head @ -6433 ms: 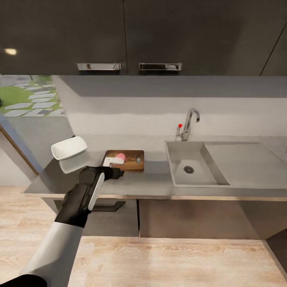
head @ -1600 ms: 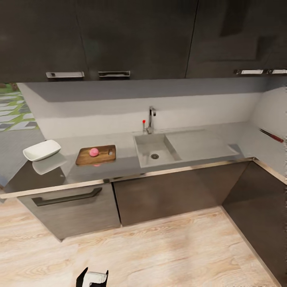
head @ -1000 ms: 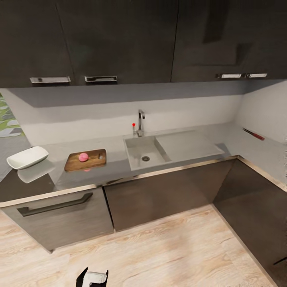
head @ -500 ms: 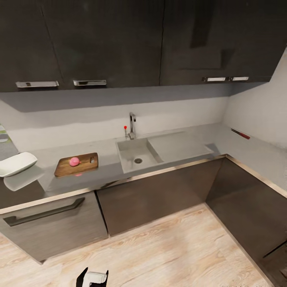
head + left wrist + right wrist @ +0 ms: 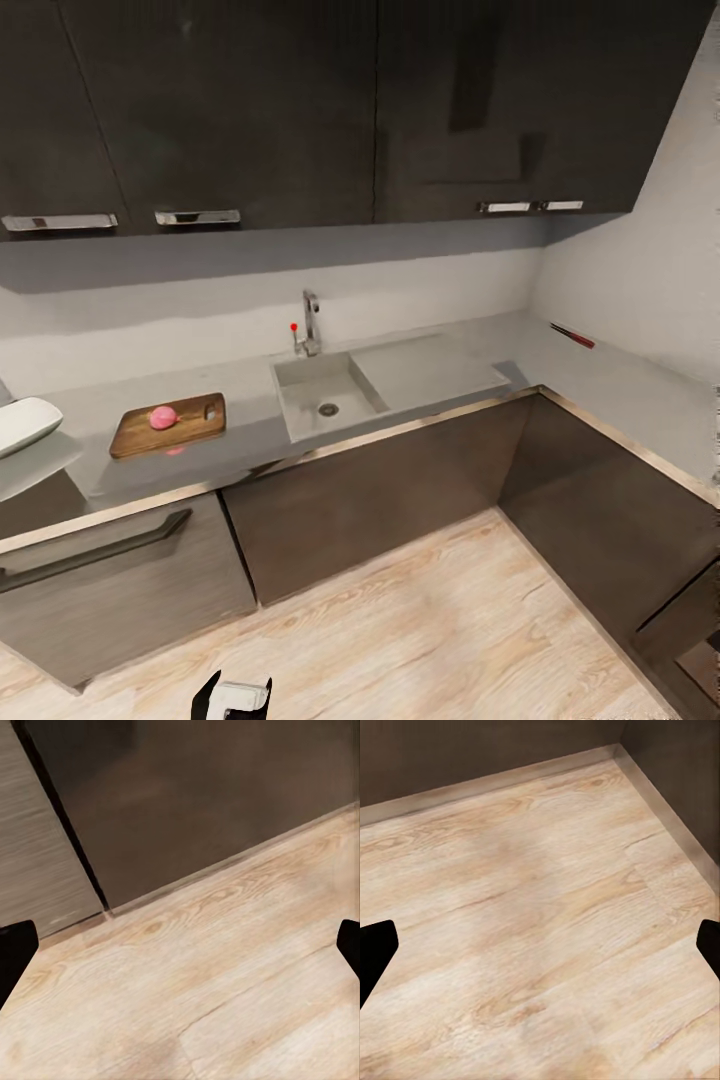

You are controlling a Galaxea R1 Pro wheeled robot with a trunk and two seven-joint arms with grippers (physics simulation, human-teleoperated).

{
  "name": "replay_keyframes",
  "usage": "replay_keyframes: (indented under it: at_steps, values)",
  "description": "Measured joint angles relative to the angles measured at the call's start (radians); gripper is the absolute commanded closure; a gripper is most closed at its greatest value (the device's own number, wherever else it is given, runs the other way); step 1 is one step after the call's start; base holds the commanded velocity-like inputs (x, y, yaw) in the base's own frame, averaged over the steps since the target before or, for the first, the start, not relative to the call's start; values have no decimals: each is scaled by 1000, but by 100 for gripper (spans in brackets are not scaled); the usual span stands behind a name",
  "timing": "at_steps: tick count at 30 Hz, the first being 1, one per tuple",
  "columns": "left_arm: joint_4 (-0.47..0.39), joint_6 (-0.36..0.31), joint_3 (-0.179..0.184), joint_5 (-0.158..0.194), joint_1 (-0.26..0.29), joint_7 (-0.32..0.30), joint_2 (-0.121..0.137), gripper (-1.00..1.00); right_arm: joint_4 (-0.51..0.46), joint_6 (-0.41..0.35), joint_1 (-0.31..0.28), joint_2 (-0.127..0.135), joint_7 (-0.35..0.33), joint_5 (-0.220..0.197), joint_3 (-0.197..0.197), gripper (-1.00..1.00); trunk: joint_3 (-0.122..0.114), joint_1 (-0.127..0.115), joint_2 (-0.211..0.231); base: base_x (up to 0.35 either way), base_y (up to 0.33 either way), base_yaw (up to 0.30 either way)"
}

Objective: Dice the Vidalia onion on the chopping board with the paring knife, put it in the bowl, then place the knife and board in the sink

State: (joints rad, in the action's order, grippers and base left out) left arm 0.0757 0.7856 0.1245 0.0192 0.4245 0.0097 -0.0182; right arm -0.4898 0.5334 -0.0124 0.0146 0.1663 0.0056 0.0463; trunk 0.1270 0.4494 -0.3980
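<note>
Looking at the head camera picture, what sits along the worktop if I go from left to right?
Bowl → chopping board with the Vidalia onion on it → tap and sink → flat draining board → paring knife on the far right stretch.

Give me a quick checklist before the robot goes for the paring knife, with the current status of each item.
1. Vidalia onion out of the sink and on the chopping board: ok.
2. Paring knife located: ok, on the countertop by the right wall, far from the board.
3. Left hand open and empty: ok, fingers wide apart over the floor.
4. Right hand open and empty: ok.
5. Knife within arm's reach: not ok, both hands point at the wooden floor.
6. Bowl upright: cannot tell, cut off at the edge.
</note>
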Motion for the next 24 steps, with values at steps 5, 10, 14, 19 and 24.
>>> replay_keyframes:
  at_steps: [5, 10, 14, 19, 24]
  values:
    - [0, 0, 0, 0, 0, 0, -1, -100, 0, 0, 0, 0, 0, 0, 0, -100, -7, 0, 0, 0, 0, -135]
    - [0, 0, 0, 0, 0, 0, -1, -100, 0, 0, 0, 0, 0, 0, 0, -100, -14, 0, 0, 0, 0, -116]
    - [0, -1, 0, 0, 0, 0, -1, -100, 0, 0, 0, 0, 0, 0, 1, -100, -19, 0, 0, 0, 0, -113]
    - [0, -1, 0, 0, 0, 0, -1, -100, 0, 0, 0, 0, 0, 0, 1, -100, -26, 0, 0, 0, 0, -112]
    - [0, -2, 0, 0, 0, 0, -1, -100, 0, 0, 0, 0, 0, 0, 1, -100, -33, 0, 0, 0, 0, -110]
